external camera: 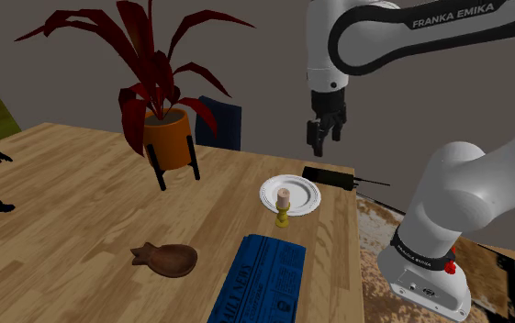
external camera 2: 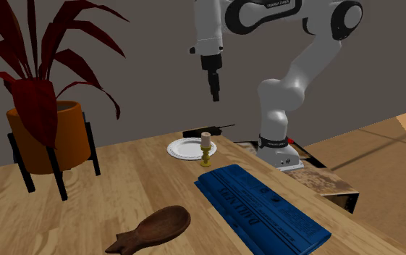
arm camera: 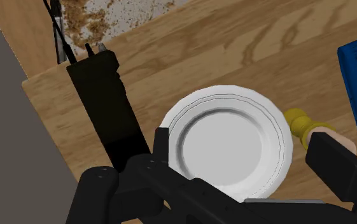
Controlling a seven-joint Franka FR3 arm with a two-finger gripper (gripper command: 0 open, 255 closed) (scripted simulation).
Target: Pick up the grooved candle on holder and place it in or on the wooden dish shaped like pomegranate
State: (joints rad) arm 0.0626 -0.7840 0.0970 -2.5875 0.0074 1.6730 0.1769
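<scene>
Evidently the reach toward the candle (external camera: 284, 196) is the step in hand, and nothing is grasped yet. The gripper (external camera: 327, 136) is held high above the white plate (arm camera: 189, 108), its fingers spread apart and empty. The candle is seen standing upright on its yellow holder (arm camera: 298, 122) on the table (external camera: 81, 202), just beside the plate's rim on the side toward the blue newspaper (external camera: 261, 280). The dark wooden dish (external camera: 166, 260) lies well apart from it, toward the shoulder view's lower left. For the next move, the gripper is judged to need shifting sideways off the plate until the candle is centred between the fingers, then lowering — the slender holder could be tipped by a glancing finger.
</scene>
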